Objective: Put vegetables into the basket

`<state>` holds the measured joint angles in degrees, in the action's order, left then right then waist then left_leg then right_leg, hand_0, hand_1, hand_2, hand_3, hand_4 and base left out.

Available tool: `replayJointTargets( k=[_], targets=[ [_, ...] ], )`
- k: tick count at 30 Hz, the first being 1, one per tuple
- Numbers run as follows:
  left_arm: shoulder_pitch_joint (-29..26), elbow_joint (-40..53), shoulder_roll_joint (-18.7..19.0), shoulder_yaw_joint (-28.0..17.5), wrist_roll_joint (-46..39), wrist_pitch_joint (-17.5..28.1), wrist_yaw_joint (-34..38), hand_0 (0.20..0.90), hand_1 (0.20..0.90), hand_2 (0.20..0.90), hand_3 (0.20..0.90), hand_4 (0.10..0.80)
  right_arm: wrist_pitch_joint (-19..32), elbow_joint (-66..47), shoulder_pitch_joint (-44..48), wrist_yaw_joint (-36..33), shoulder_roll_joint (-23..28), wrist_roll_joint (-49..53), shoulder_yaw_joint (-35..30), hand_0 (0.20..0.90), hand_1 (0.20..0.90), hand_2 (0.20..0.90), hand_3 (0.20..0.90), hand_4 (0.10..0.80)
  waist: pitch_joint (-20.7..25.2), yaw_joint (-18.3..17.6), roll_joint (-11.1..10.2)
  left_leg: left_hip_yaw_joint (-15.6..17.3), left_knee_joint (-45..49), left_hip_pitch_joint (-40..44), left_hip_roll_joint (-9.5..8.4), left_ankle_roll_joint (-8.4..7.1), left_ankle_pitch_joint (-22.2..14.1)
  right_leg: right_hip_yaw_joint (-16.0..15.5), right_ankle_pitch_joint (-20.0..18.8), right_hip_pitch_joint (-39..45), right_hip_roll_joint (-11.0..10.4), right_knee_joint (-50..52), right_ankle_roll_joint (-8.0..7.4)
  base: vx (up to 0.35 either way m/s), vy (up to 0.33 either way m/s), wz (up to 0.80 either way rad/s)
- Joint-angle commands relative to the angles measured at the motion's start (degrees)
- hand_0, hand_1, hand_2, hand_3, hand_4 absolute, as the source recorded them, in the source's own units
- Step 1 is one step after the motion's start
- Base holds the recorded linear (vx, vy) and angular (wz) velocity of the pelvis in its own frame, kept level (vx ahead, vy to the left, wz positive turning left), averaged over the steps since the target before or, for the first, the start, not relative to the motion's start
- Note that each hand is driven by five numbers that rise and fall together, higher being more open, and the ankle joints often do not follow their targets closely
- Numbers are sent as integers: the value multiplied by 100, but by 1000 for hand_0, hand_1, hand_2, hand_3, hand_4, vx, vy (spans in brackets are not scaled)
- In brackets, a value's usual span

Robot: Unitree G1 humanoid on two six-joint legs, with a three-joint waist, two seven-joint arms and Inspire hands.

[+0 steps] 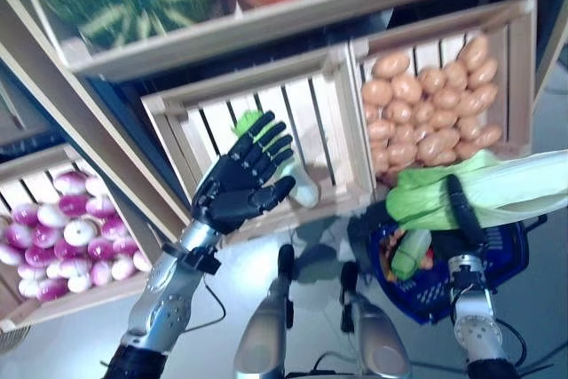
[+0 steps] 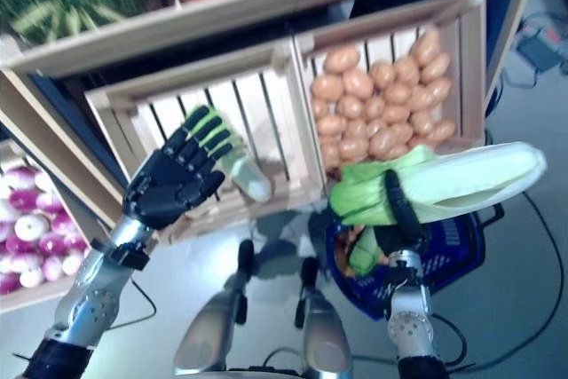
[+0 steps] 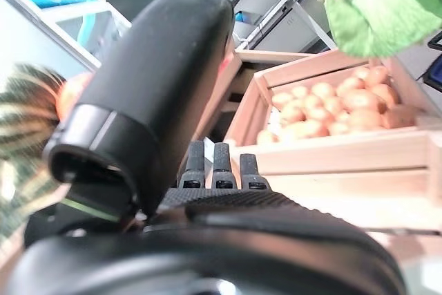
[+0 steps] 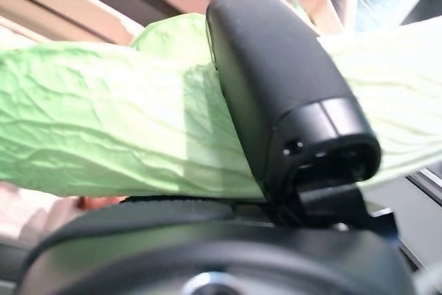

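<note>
Cabbage carried above the basket.
My right robot hand (image 2: 397, 210) clasped the long cabbage (image 2: 444, 185) over the blue basket (image 2: 461, 250), lower right; left robot hand (image 1: 244, 179) spread; overhang risked it tipping out.

Two cabbages (image 2: 444, 185), one basket (image 2: 461, 255)

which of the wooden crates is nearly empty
The middle crate, behind the open left hand: it holds one cabbage, while its neighbours are full of potatoes and turnips.

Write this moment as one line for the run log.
right hand: shut on napa cabbage, above blue basket | left hand: open, raised before slatted crate | basket: holds some vegetables
</note>
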<state>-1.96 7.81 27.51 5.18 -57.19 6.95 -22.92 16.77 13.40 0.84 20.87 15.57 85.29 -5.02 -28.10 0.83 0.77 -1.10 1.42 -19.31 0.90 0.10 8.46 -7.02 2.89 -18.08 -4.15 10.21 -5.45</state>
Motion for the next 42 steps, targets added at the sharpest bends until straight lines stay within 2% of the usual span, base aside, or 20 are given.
replayJointTargets(
  k=[1,4,8,10,16,20,27,35,39,41,42],
  targets=[
    [-250,311,-146,-268,-104,723,-267,900,900,900,900,800,1033,-754,233,-111,67,508,-526,300,300,300,300,400,40,-154,-28,-53,562,-286,-130,23,-533,311,-476,-480,24,246,80,-103,28,-13],
    [-537,181,-185,-174,-74,874,-232,900,900,900,900,800,1236,-526,557,-176,14,744,-720,300,300,300,300,400,-149,-160,31,-23,777,-678,-193,52,-542,326,-458,-874,25,508,88,-170,30,-9],
    [-826,86,-242,-23,30,870,-128,900,900,900,900,800,1343,29,836,-422,90,874,-791,300,300,300,300,400,-169,-147,67,-55,1177,-1202,-286,59,-605,332,-424,-1351,10,828,112,-110,4,-4],
    [-942,39,-239,56,36,936,-89,900,900,900,900,800,1356,363,957,-574,163,1148,-881,300,300,300,300,400,-169,-119,83,-80,1596,-1601,-374,104,-720,347,-329,-1707,7,1206,160,-124,34,2],
    [-1242,51,-320,218,72,887,-40,900,900,900,900,800,1280,1110,1245,-660,294,1411,-963,300,300,300,300,400,-169,-39,150,-31,2614,-2173,-404,141,-1167,380,11,-2236,-72,2102,233,-58,10,-2],
    [-1518,42,-382,375,53,789,94,900,900,900,900,800,939,1662,1522,-718,376,1291,-933,300,300,300,300,400,-169,44,182,19,3250,-2506,-427,163,-1452,395,231,-2557,-99,2789,269,3,-12,0],
    [-1806,62,-365,563,186,675,290,900,900,900,900,800,475,2387,1915,-1113,406,828,-571,300,300,300,300,400,-169,155,50,49,4142,-3014,-481,218,-1864,345,351,-2927,-91,3356,354,9,-77,2],
    [-1936,-97,-367,713,181,691,500,900,900,900,900,800,-18,2856,2484,-1412,519,426,-170,300,300,300,300,400,-169,314,96,25,4739,-3317,-644,316,-2087,248,512,-3243,-105,4028,413,0,-13,1],
    [-1934,-206,-384,755,114,694,598,900,900,900,900,800,-206,3168,2839,-2084,630,-61,-100,300,300,300,300,400,-169,361,189,47,4888,-3413,-676,306,-2107,253,557,-3380,-122,4248,419,26,26,1],
    [-1967,-241,-360,785,108,714,662,900,900,900,900,800,-524,3536,3035,-2777,773,-487,-82,300,300,300,300,400,-169,391,236,57,4916,-3477,-680,310,-2097,252,550,-3455,-131,4283,428,3,4,2],
    [-1983,-243,-356,793,101,704,679,900,900,900,900,800,-595,3661,3098,-2795,822,-495,-79,300,300,300,300,400,-169,403,251,57,4916,-3490,-679,312,-2094,250,555,-3469,-131,4294,431,1,6,10]
  ],
)
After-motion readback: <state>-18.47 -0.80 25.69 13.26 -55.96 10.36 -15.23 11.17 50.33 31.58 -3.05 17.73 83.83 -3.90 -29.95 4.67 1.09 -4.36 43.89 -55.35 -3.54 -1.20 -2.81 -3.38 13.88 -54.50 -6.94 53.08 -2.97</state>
